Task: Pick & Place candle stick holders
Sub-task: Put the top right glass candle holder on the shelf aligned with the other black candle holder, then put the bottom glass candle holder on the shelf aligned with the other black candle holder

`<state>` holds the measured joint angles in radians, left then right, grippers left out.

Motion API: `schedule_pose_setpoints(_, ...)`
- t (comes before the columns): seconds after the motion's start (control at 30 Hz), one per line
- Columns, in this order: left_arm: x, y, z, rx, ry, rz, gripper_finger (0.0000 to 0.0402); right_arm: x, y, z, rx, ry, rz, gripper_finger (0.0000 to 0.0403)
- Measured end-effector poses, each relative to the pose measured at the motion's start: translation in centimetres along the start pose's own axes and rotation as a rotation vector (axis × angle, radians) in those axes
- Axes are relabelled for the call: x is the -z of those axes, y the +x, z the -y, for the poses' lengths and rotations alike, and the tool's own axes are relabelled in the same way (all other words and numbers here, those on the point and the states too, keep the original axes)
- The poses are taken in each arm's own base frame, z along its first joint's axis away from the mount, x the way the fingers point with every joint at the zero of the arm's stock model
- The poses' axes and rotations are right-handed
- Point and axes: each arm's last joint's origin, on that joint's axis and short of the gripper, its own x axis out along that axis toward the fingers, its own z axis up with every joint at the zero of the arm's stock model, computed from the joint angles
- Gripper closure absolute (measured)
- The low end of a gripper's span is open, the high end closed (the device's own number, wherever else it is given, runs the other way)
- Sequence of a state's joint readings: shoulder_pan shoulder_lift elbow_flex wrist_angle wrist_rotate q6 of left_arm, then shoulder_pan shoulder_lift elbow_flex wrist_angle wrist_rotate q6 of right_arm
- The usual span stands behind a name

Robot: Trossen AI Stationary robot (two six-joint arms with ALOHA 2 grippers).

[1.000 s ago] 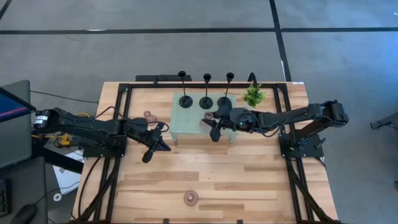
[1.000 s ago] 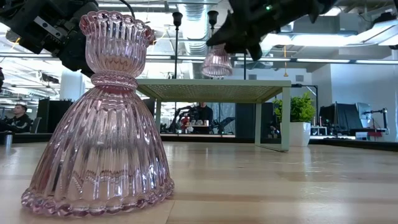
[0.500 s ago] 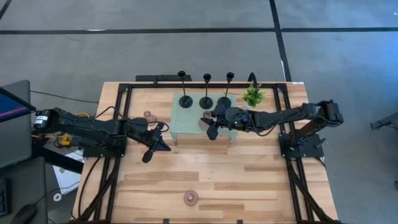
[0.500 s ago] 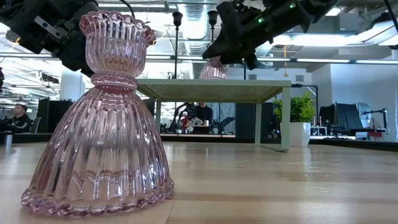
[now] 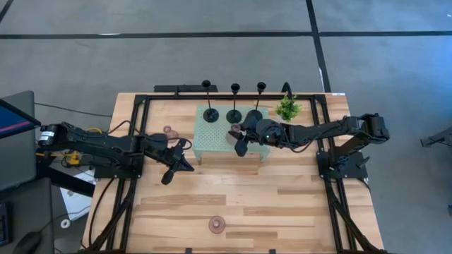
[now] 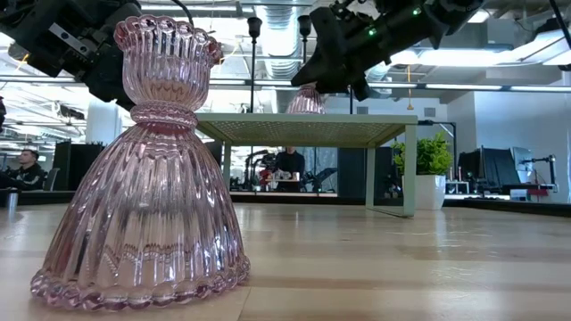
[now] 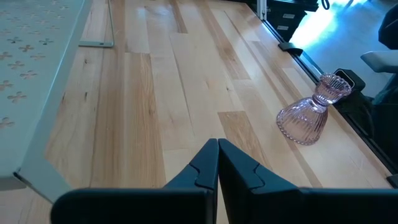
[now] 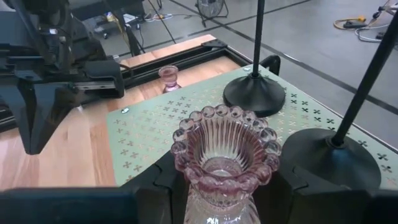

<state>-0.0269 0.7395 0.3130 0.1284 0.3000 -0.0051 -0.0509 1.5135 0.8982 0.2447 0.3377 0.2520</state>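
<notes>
My right gripper (image 5: pixel 239 140) is shut on a pink glass candle holder (image 8: pixel 226 157) over the pale green perforated tray (image 5: pixel 212 140), near its right half. In the low view the holder's foot (image 6: pixel 306 102) is level with the tray top (image 6: pixel 268 130). Three black stemmed holders (image 5: pixel 210 113) (image 5: pixel 234 116) (image 5: pixel 254 114) stand on their disc bases along the tray's far side. A second pink holder (image 5: pixel 168 130) stands on the table left of the tray, a third (image 5: pixel 217 224) near the front edge. My left gripper (image 5: pixel 185 165) is shut and empty near the tray's near left corner. My right gripper pinches the pink holder by its narrow neck (image 8: pixel 219 194), just under the beaded cup rim, between its two fingers (image 8: pixel 163 186). The fingers come from the table's right side, slanting down. The holder stands upright; whether its foot touches the tray I cannot tell.
A small green potted plant (image 5: pixel 287 108) stands at the tray's far right corner. The black discs (image 8: pixel 254 93) (image 8: pixel 329 163) stand close beyond the held holder. The third pink holder shows ahead in the left wrist view (image 7: pixel 310 112). Bare wood lies between the tray and the front edge.
My right gripper has gone down and a little toward the far left with the pink holder, which stays upright. The holder's foot, first clearly above the tray, now sits level with the tray top.
</notes>
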Motion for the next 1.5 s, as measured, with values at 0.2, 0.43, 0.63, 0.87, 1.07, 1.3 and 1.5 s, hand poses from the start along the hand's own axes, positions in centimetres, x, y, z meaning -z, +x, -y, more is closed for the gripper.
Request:
schedule_pose_setpoints(0.2,0.0,0.0,0.0,0.0,0.0,0.0,0.0392,0.0,0.0,0.0,-0.017,0.001,-0.003,0.0274)
schedule_pose_setpoints(0.43,0.0,0.0,0.0,0.0,0.0,0.0,0.0392,0.0,0.0,0.0,-0.028,0.003,-0.003,0.026)
schedule_pose_setpoints(0.63,0.0,0.0,0.0,0.0,0.0,0.0,0.0392,-0.1,0.0,0.0,-0.049,0.003,-0.006,0.0243)
schedule_pose_setpoints(0.87,0.0,0.0,0.0,0.0,0.0,0.0,0.0392,-0.4,0.0,-0.1,-0.057,-0.039,0.026,0.0207)
schedule_pose_setpoints(1.07,0.0,0.0,0.0,0.0,0.0,0.0,0.0392,-1.1,-0.4,0.1,-0.05,-0.109,0.067,0.0164)
schedule_pose_setpoints(1.3,0.0,0.0,0.0,0.0,0.0,-0.001,0.0392,-3.2,-3.1,0.1,-0.069,-0.159,0.137,0.0154)
schedule_pose_setpoints(1.5,0.0,0.0,0.0,0.0,0.0,-0.001,0.0392,-5.0,-7.5,-0.5,-0.134,-0.143,0.176,0.0154)
